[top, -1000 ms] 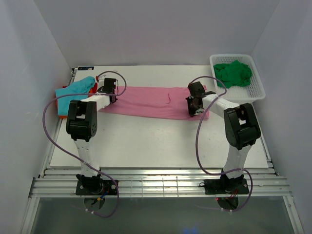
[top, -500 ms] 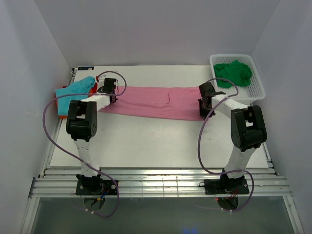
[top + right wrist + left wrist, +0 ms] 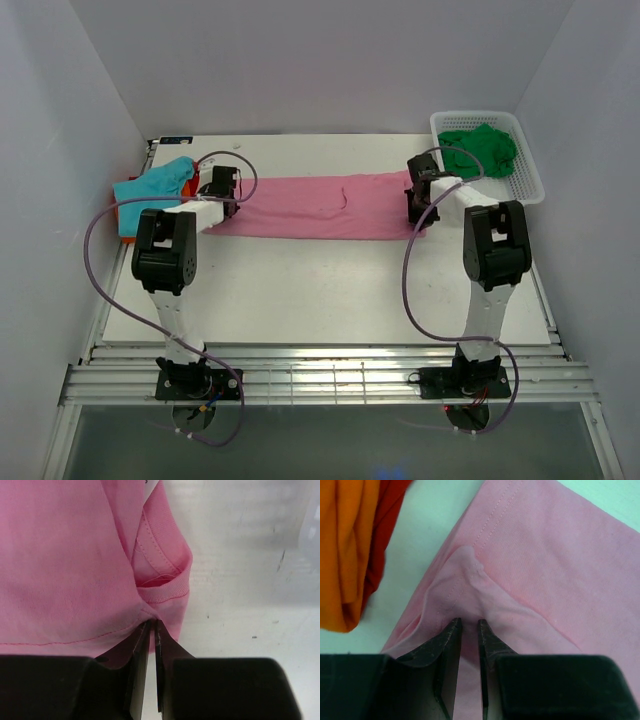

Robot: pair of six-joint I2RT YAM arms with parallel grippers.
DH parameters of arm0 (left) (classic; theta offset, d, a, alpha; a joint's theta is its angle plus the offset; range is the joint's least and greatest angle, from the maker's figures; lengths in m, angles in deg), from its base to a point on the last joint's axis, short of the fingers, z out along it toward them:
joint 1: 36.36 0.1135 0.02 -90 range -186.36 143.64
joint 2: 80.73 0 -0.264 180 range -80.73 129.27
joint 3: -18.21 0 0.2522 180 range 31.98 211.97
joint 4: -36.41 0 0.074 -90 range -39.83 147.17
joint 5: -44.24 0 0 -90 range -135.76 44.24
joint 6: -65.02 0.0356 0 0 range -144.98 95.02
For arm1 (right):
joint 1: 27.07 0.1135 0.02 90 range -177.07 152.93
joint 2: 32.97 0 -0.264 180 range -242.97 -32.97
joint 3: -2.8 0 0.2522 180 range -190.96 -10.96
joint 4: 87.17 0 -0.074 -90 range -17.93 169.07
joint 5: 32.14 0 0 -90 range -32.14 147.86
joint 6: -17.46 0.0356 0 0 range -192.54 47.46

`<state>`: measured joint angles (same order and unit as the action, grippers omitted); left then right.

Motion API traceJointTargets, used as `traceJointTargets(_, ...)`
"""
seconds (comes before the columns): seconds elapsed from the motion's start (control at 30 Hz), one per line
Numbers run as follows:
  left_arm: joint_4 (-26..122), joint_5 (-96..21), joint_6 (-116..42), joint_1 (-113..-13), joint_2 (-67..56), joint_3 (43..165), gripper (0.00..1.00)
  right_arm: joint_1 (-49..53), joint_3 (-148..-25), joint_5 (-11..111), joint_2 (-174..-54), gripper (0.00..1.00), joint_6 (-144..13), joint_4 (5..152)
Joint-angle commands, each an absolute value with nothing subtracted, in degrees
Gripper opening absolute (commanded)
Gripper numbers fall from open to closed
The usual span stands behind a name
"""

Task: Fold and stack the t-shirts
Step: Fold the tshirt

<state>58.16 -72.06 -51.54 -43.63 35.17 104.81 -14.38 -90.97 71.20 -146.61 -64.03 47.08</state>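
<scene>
holds the pink t-shirt [image 3: 320, 208] at both ends, spread as a long strip across the table [image 3: 320, 290]. pinches a raised ridge of its cloth in the left gripper [image 3: 468, 625], jaws at a narrow slit, stitched hem running off ahead and to the right. shows a band of bare table left of those jaws, then the orange t-shirt [image 3: 342, 555], cut off at the left wrist view's edge and lying under the teal t-shirt [image 3: 155, 180]. clamps the folded hem corner in the right gripper [image 3: 151, 626], jaws all but touching, with open table ahead and to the right. shows the dark green t-shirt [image 3: 480, 150] heaped in the white basket [image 3: 530, 188], beyond and right of the right jaws. cannot tell how much cloth sits further back between the black fingers [image 3: 445, 650].
</scene>
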Motion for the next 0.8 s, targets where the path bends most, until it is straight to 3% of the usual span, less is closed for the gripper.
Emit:
traceJointTargets(0.0,65.12,-69.76,-53.53,-44.18,33.80,99.66,0.30,-14.85,-96.64,69.64,-150.03,0.14,-65.33,45.32)
traceJointTargets(0.33,66.26,-70.98,-56.79,-46.81,28.00,91.22,0.29,-15.73,-110.70,67.53,-160.49,0.14,-67.18,41.98)
traceJointTargets(0.77,71.96,-73.62,-66.45,-59.63,18.33,81.64,0.27,-18.01,-121.70,66.73,-167.18,0.14,-67.62,40.04)
